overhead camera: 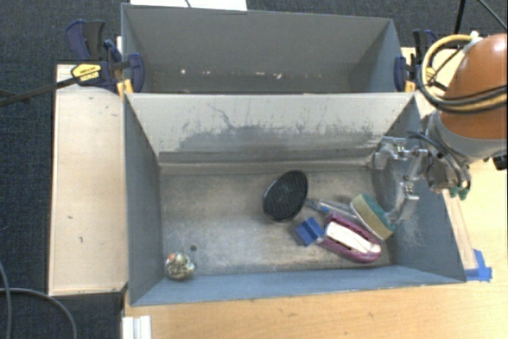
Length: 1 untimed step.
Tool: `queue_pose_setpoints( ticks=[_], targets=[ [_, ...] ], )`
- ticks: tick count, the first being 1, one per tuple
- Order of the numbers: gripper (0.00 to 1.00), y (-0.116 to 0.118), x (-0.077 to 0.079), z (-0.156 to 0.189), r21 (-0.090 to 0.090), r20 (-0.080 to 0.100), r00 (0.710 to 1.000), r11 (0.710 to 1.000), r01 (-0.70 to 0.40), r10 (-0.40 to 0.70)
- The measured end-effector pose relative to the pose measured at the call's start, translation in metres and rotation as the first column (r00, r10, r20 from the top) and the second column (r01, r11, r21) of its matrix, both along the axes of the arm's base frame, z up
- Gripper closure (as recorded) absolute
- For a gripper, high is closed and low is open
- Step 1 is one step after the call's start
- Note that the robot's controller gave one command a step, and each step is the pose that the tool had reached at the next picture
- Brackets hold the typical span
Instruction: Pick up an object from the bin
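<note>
While the gripper (399, 190) hangs low at the right end of the grey bin (238, 123), we enter the tan pad with a teal edge (371, 216), just below it, as the nearest item.

We cannot tell whether the gripper is released or clenched. The pad leans tilted against a purple-and-white thing (352, 240). A small blue block (307, 232) lies just beside that, and a black round brush (285, 195) next leftward. We judge these slid together on the floor. A mottled ball (180, 265) sits well apart in the near-left corner.
</note>
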State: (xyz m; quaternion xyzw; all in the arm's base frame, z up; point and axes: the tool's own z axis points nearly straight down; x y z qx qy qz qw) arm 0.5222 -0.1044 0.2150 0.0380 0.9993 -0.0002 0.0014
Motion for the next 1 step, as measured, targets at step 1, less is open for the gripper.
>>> queue_pose_setpoints(
  ticks=[1],
  targets=[
    [0.00,0.0523,0.0219,-0.1312,0.002,-0.007,0.999,0.999,-0.039,0.039]
  ],
)
